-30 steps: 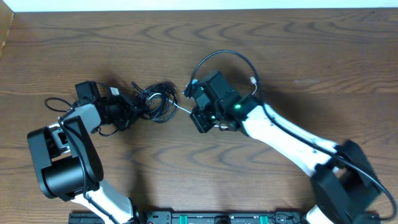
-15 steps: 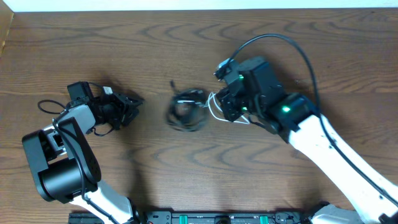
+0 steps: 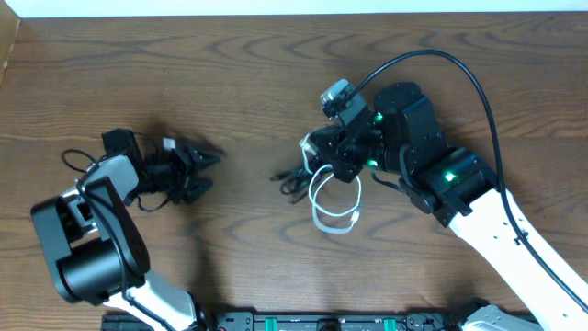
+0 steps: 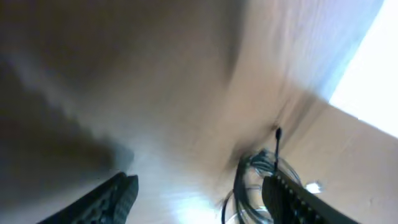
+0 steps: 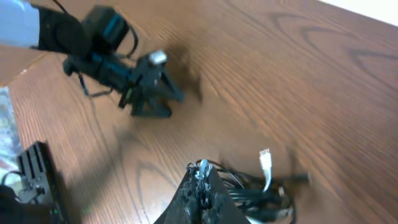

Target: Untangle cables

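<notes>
Brown wood with a strong wavy grain covers the whole table [image 3: 230,74]. Along the upper edge of the overhead view we see a thin pale strip [image 3: 276,7], and at the lower edge a black rail [image 3: 322,322] with green parts.

At the left of the overhead view, the left arm [image 3: 87,253] comes up from the lower left corner. The left claw [image 3: 209,172] sits in the left middle of the frame and points to the right. Its two fingers are spread apart with nothing between them. A small white patch [image 3: 169,143] is on it, too small for us to read. The left wrist view is blurred; there the same fingers stand wide at the lower edge, and the cords show between them, further away.

The cables [image 3: 296,179] lie near the centre of the overhead frame, to the right of the left claw and well apart from it. The black cords make a small bunch on the wood. One white cable [image 3: 333,221] forms a loop just below and to the right of the bunch.

The right claw [image 3: 320,158] is at the upper right side of the bunch and is held well above it. Its fingers are pressed together and pinch the white cable. In the right wrist view the dark tips are closed at the lower middle, and the cords with a white plug [image 5: 265,158] spread out to their right. A green light [image 3: 450,176] shines on the right arm [image 3: 491,219].
</notes>
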You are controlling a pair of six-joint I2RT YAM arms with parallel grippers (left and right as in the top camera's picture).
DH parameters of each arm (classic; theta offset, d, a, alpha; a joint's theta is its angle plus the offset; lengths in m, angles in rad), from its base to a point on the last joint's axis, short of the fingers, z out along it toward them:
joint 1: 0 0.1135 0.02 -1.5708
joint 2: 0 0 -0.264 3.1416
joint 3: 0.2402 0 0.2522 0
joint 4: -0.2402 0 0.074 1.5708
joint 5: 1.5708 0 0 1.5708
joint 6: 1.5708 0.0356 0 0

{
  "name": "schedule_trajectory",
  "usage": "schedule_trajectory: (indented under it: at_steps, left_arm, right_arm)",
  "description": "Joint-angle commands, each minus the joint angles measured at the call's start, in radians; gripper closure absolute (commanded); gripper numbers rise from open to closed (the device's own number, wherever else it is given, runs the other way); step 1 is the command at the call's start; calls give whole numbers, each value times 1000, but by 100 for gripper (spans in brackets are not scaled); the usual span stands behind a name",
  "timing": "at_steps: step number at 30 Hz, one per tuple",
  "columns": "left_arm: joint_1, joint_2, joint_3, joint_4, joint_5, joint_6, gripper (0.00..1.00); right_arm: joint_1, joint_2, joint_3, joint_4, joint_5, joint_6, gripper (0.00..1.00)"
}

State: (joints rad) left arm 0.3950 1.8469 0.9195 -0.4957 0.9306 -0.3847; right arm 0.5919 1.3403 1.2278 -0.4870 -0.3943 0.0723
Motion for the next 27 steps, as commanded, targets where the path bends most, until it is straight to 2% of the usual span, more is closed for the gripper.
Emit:
schedule_trajectory:
  at_steps: [1,5,11,12,13,17,21,25,27]
  left_arm:
    - [-24,-105,-8,-146,-14,121,31]
    - [-86,-136,-13,-231,-15,164,31]
    - [-219,-135,-19,-183,-34,151,30]
    - [-242,-135,-19,-157,-34,143,27]
    - [-260,-135,-19,-134,-35,143,20]
    - [-316,-135,-19,-61,-168,74,19]
    - [-329,-135,-19,-55,-277,31,19]
    - [-329,-135,-19,-59,-259,32,18]
    - [-329,-135,-19,-58,-264,32,19]
  right_arm:
    - [-22,-5,1,53,-36,87,99]
    - [-29,-5,1,80,-45,126,99]
    - [-29,-5,1,76,-195,122,99]
    - [-29,-5,1,76,-222,121,99]
    - [-31,-5,1,77,-256,101,99]
    - [-58,-5,1,95,-576,-81,99]
    - [-120,-5,1,138,-541,103,99]
    - [-157,-3,1,195,-732,66,99]
    - [-183,-3,1,232,-708,211,99]
